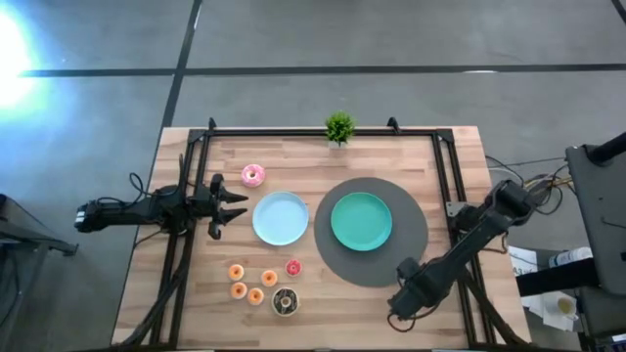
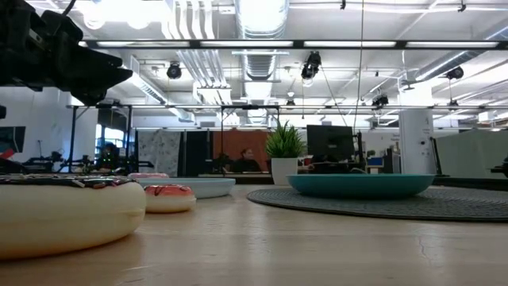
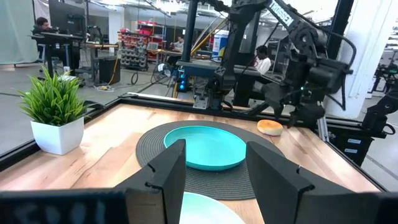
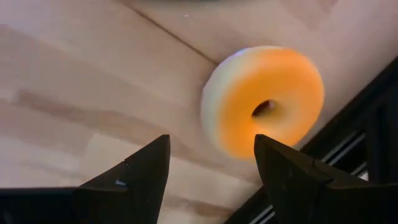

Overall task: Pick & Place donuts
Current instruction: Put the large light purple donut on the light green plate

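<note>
Our right claw (image 4: 208, 171) hovers spread above an orange donut (image 4: 264, 99).
Left claw (image 3: 214, 171), spread, waits beside the blue plate (image 1: 281, 218).

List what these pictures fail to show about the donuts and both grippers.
- Orange-iced donut: hidden in the high view under the right gripper.
- Dark chocolate donut: cut off by the low view's left edge.
- Right gripper: its fingertips fall outside the low view.
- Small orange ring donuts: icing detail too small in the high view.

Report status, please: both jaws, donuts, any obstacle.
Left gripper open, empty, beside light-blue plate. Right gripper open, above orange donut, not gripping. Other donuts on table, plates empty. No obstacle seen.
</note>
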`<state>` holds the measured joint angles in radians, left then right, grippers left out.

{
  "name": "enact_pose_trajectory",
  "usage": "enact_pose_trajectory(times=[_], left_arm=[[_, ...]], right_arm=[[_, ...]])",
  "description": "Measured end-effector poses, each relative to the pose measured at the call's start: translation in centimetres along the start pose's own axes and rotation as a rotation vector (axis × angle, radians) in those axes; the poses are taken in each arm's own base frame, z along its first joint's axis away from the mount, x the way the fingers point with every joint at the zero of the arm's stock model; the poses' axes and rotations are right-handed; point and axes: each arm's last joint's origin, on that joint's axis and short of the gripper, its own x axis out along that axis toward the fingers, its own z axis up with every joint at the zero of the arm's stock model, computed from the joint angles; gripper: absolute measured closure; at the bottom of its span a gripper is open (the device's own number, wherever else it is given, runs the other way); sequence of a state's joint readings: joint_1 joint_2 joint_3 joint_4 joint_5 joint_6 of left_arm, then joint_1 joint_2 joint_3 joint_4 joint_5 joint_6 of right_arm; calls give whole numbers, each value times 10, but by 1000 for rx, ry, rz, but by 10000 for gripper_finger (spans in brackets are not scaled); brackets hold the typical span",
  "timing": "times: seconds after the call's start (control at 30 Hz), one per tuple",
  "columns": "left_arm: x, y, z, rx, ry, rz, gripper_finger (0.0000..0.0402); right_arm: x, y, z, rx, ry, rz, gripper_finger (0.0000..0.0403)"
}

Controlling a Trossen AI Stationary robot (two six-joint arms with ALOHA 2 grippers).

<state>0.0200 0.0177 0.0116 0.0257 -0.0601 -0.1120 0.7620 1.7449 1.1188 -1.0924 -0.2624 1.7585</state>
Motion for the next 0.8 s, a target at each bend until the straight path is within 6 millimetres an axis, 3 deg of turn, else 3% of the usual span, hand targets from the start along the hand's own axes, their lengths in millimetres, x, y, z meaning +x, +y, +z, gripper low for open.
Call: enact_pose_trajectory(times=[0.17,0.43,0.57,0.8], left_arm=[[0,0,0,0,0,0,259],[0,0,0,0,0,0,259],[0,0,0,0,0,0,259],[0,0,0,0,0,0,259]], right_arm=[[17,6,2,-24,-10,-69,177],[30,-3,-1,-34,-19,-116,191],[36,-5,-2,-51,-20,-112,233],[37,-5,-1,12,-72,-35,347]])
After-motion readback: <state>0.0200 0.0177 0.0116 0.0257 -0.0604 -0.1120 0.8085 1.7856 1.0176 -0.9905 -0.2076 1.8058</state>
